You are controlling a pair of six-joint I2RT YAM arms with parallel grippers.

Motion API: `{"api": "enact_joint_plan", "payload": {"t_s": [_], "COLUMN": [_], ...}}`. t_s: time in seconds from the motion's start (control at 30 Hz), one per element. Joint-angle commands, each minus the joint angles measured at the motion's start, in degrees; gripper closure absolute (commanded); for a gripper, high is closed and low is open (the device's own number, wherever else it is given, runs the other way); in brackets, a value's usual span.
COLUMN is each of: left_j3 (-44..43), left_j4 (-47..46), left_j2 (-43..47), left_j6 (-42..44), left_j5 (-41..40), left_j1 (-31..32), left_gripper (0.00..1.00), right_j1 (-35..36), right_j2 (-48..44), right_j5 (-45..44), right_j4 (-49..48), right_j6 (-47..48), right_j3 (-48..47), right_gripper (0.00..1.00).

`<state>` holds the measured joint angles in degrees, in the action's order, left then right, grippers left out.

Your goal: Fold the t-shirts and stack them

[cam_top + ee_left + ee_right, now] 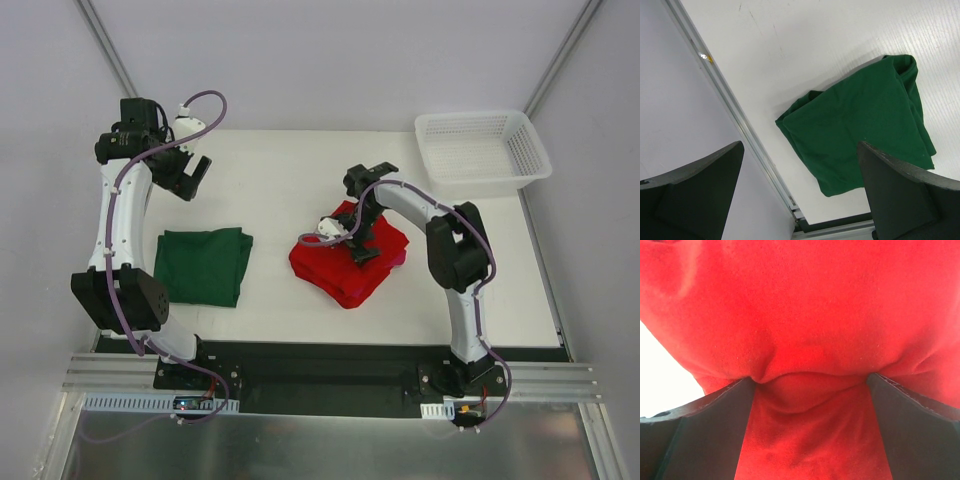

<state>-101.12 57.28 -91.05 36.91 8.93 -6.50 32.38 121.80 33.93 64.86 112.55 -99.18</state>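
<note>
Jaws spread on both: right arm (412, 201) pressed onto red t-shirt (385, 272), left arm (118, 215) raised.

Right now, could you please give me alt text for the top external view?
The right arm rests its open jaws on a folded red t-shirt mid-table. A folded green t-shirt lies to its left, the left arm raised beyond it, jaws open; a white basket sits far right.

White-and-black left arm (120, 215) stood tall, elbow bent, reaching forward on own side; black two-finger left gripper (195, 175) raised, angled down, fingers spread wide, nothing between. White-and-black right arm (455, 260) folded inward at elbow; black two-finger right gripper (358, 245) low, pointed down, fingers spread wide.
</note>
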Motion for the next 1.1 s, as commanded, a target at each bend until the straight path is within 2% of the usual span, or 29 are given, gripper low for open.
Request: {"api": "enact_joint_plan", "payload": {"t_s": [0.0, 0.1, 0.23, 0.47, 0.67, 0.8, 0.97, 1.07], "left_j3": [-2.33, -2.33, -2.33, -2.33, -2.15, -2.15, -2.41, -2.50], "left_j4": [0.03, -0.06, 0.03, 0.03, 0.03, -0.06, -0.15, -0.06], "left_j2": [0.08, 0.08, -0.01, 0.08, 0.34, 0.43, 0.43, 0.43], "left_j6": [0.45, 0.45, 0.36, 0.36, 0.27, 0.27, 0.27, 0.10], "left_j5": [1.18, 1.00, 1.00, 1.09, 1.27, 1.62, 1.88, 1.97], "left_j1": [-0.62, -0.70, -0.62, -0.62, -0.62, -0.62, -0.70, -0.62], "left_gripper": [0.04, 0.04, 0.04, 0.04, 0.04, 0.04, 0.04, 0.04], "right_j1": [1.72, 2.25, 4.35, 7.52, 7.78, 7.78, 7.87, 7.96], "right_j2": [0.90, 0.72, 1.42, 3.44, 6.17, 6.87, 9.24, 9.77], "right_j5": [-0.18, -1.67, -5.44, -14.68, -20.39, -24.69, -24.88, -24.00], "right_j4": [-2.46, -3.60, -4.22, -3.78, 5.00, 8.26, 14.06, 14.24], "right_j6": [50.14, 43.30, 26.37, 4.56, -3.38, -7.94, -14.28, -18.24], "right_j3": [0.30, -0.31, -3.12, -8.75, -14.81, -14.91, -19.03, -19.83], "right_gripper": [0.00, 0.00, 0.00, 0.00, 0.00, 0.00, 0.00, 0.00]}}
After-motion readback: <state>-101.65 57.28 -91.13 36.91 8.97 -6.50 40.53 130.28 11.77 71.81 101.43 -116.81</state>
